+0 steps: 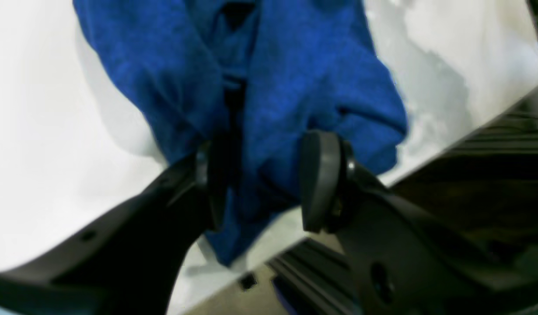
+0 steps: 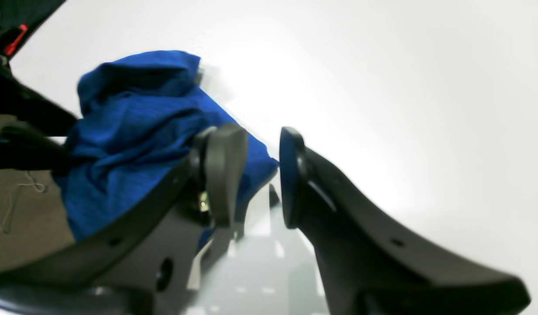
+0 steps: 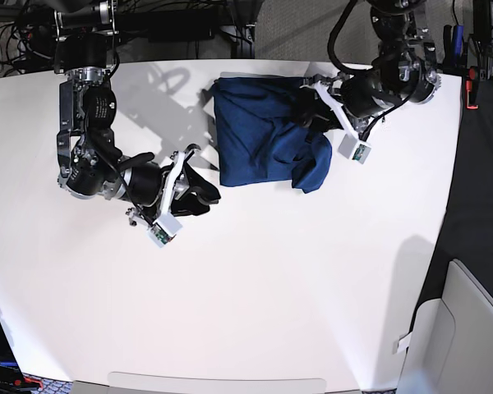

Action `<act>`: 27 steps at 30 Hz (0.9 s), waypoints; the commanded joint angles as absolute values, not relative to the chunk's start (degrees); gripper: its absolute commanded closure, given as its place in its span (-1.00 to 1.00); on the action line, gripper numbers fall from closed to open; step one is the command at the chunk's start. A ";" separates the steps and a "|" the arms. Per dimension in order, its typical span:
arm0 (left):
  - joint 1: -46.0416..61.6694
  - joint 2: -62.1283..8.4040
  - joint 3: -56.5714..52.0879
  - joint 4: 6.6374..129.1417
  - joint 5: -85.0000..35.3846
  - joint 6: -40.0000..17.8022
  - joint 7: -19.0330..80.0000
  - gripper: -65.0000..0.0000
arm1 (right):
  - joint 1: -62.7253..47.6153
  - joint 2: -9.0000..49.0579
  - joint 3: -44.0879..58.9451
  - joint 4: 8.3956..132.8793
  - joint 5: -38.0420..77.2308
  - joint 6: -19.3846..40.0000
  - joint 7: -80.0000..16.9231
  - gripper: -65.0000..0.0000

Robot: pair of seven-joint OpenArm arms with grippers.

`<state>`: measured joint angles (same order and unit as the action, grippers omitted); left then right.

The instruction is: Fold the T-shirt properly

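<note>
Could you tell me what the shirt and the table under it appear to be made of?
The shirt looks like thin, soft knit fabric, dark blue with a heathered fleck, and it slumps into loose folds. The table looks like a hard, smooth white board, probably laminate or plastic, with a faint sheen showing reflections.

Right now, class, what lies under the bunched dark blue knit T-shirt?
Under the dark blue knit T-shirt only the white table shows around its edges. The left gripper straddles a fold; anything beneath the cloth is hidden.
</note>
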<state>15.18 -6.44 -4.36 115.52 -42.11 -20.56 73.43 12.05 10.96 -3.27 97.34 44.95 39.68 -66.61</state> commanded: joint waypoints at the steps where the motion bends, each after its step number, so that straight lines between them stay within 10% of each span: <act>1: 14.20 -6.37 -3.47 116.35 -41.80 -20.62 71.78 0.20 | 13.05 11.30 -2.95 98.33 45.85 40.00 -65.19 0.46; 7: 13.93 -6.11 -0.48 115.74 -39.25 -20.88 70.99 0.26 | 13.14 11.03 -2.95 98.15 45.85 40.00 -65.19 0.46; 13: 14.37 -6.46 -0.92 115.56 -39.25 -20.79 71.69 1.00 | 13.14 10.95 -2.95 98.07 45.76 40.00 -65.19 0.46; 27: 24.57 -6.20 -12.44 118.11 -39.43 -20.79 70.99 1.00 | 13.58 10.33 -3.47 92.18 45.49 40.00 -61.85 0.46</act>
